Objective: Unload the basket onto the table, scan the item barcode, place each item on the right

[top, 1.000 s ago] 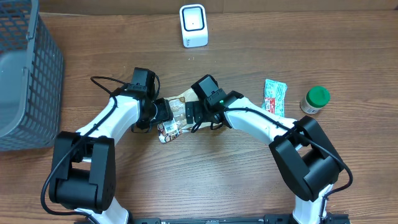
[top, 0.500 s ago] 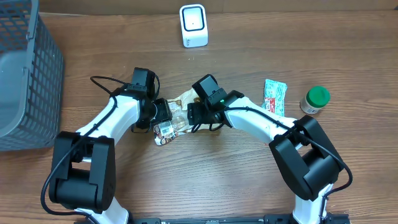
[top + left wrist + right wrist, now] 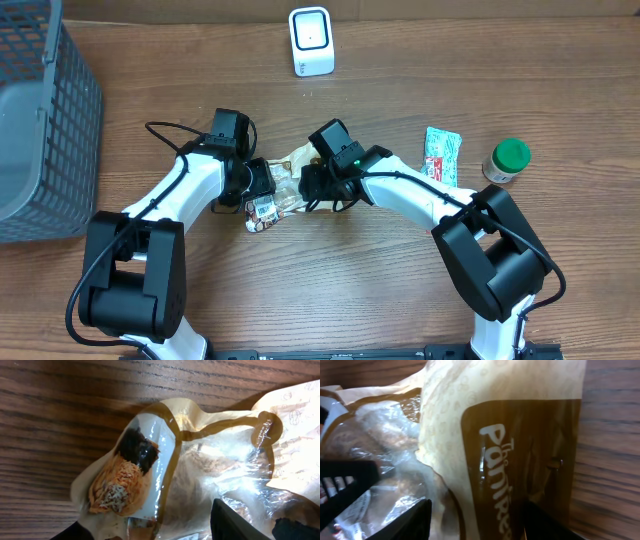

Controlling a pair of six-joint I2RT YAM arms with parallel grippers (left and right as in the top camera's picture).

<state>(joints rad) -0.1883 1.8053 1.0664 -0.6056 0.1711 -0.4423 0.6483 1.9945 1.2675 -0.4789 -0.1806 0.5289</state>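
A tan and brown snack bag point(image 3: 287, 172) with a clear window lies on the wooden table between both arms. A white label point(image 3: 263, 209) shows at its lower left end. My left gripper point(image 3: 262, 190) is half open around the bag's left part. In the left wrist view its jaws point(image 3: 150, 527) straddle the bag point(image 3: 200, 460) by the printed food picture. My right gripper point(image 3: 305, 185) is part open around the right part, its jaws point(image 3: 477, 520) either side of the brown printed panel point(image 3: 520, 435). The white scanner point(image 3: 311, 41) stands at the far edge, apart from the bag.
A grey mesh basket point(image 3: 40, 120) fills the far left. To the right lie a green and white packet point(image 3: 441, 156) and a small green-lidded jar point(image 3: 508, 160). A black cable point(image 3: 165, 132) loops beside the left arm.
The right jaws have closed in on the bag from wide open. The bag's labelled lower end has shifted slightly left, and the left jaws have tightened a little.
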